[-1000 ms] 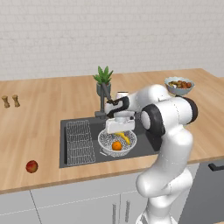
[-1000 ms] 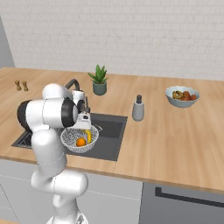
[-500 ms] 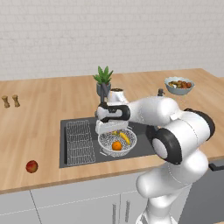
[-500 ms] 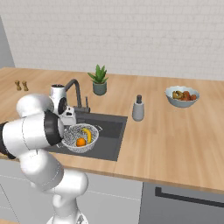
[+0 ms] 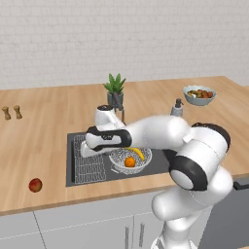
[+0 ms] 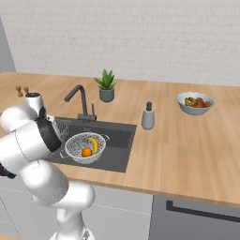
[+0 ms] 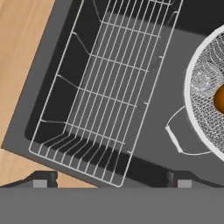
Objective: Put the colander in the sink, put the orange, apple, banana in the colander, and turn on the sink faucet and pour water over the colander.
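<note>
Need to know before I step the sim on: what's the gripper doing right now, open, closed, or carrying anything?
Gripper: open and holding nothing, fingertips spread wide over the wire rack in the sink.

Colander [image 7: 205, 94] and orange [image 7: 219, 99] cut by the hand view's edge.

Wooden counter [image 5: 53, 121] — apple [image 5: 35, 185], fruit bowl [image 5: 199, 95] on it.

A white brick wall [image 5: 121, 39] is seen across the top of both base views. Below it, a light wooden tabletop [image 6: 187, 150] is spread, carried on pale grey cabinet fronts [image 5: 87, 228] along the bottom edge.
</note>
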Robot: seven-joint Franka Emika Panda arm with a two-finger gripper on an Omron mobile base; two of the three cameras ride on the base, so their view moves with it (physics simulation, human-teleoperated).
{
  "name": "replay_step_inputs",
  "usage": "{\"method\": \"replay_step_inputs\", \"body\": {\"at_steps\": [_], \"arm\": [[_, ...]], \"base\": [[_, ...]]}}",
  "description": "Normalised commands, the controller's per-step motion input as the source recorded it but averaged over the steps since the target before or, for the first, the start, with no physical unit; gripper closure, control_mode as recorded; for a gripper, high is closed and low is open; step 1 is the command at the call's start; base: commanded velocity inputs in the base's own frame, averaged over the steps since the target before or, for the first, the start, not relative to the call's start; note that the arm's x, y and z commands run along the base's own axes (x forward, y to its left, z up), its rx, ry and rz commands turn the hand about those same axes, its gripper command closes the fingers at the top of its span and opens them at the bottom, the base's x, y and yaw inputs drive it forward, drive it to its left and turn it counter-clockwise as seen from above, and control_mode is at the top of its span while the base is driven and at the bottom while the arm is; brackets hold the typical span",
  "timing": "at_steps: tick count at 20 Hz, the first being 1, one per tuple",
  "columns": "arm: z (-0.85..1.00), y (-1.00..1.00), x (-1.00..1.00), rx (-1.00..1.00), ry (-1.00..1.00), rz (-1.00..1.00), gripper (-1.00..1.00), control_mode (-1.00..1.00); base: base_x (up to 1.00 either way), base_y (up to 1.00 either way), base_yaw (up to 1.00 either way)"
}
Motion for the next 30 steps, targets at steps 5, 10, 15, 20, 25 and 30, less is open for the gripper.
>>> {"method": "replay_step_inputs", "body": {"at_steps": [5, 10, 15, 20, 25, 30], "arm": [[0.03, 0.95, 0.00, 0.00, 0.00, 0.00, -1.00, -1.00], [0.00, 0.68, 0.00, 0.00, 0.03, 0.00, -1.00, -1.00], [-0.04, 0.48, 0.00, 0.00, 0.10, 0.00, -1.00, -1.00], [-0.07, 0.63, -0.02, 0.00, 0.00, 0.00, -1.00, -1.00], [-0.01, 0.48, -0.23, -0.02, -0.04, 0.00, -1.00, -1.00], [-0.07, 0.29, -0.27, -0.03, -0.01, 0.00, -1.00, -1.00]], "base": [[0.00, 0.00, 0.00], [0.00, 0.00, 0.00], [0.00, 0.00, 0.00], [0.00, 0.00, 0.00], [0.00, 0.00, 0.00], [0.00, 0.00, 0.00]]}}
